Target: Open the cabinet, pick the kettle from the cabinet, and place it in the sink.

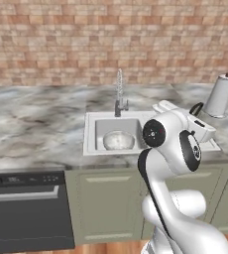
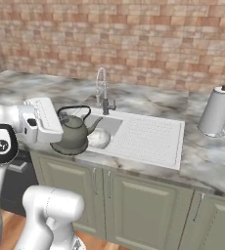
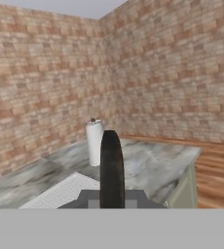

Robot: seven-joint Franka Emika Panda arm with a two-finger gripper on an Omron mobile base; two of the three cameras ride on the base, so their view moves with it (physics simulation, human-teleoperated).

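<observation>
Kettle (image 2: 74, 133) hangs by its dark handle in the clenched pincer (image 2: 60, 115), in front of the sink (image 2: 148, 141) w/ spout toward the basin. Paper towel roll (image 2: 215, 111) upright on bench (image 2: 202, 161) nr back edge, right of sink.

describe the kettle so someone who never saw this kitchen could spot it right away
Start at the light-grey sink sunk into the marble counter below the brick wall. In front of the sink, the gripper holds the kettle by its handle. It is squat, dull grey and dome-shaped with a thin dark arched handle, unlike the tall white paper towel roll on the right.
</observation>
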